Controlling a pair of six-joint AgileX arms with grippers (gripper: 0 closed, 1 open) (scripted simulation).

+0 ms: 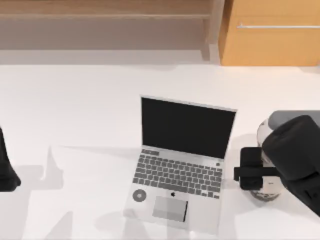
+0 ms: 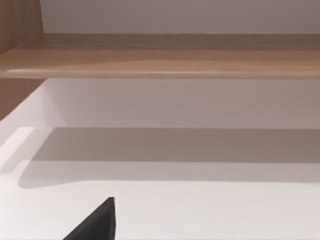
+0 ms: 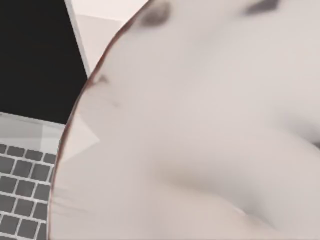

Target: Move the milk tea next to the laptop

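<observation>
Beige milk tea (image 1: 264, 131) stood near the table's right edge, just beside the laptop (image 1: 181, 165), the right gripper (image 1: 251, 169) against it, finger state unclear; any sideways swing risked toppling it onto the keyboard.

One laptop (image 1: 182, 167), one milk tea (image 1: 264, 134) and two robot arms on a white table (image 1: 90, 110).

The count from above: a single open laptop, a single cup of milk tea (largely covered by the arm over it), one right gripper (image 1: 251, 169) at the cup and one left arm (image 1: 6, 165) at the table's left edge; behind stand one wooden shelf (image 1: 105, 16) and one cabinet (image 1: 272, 32).
</observation>
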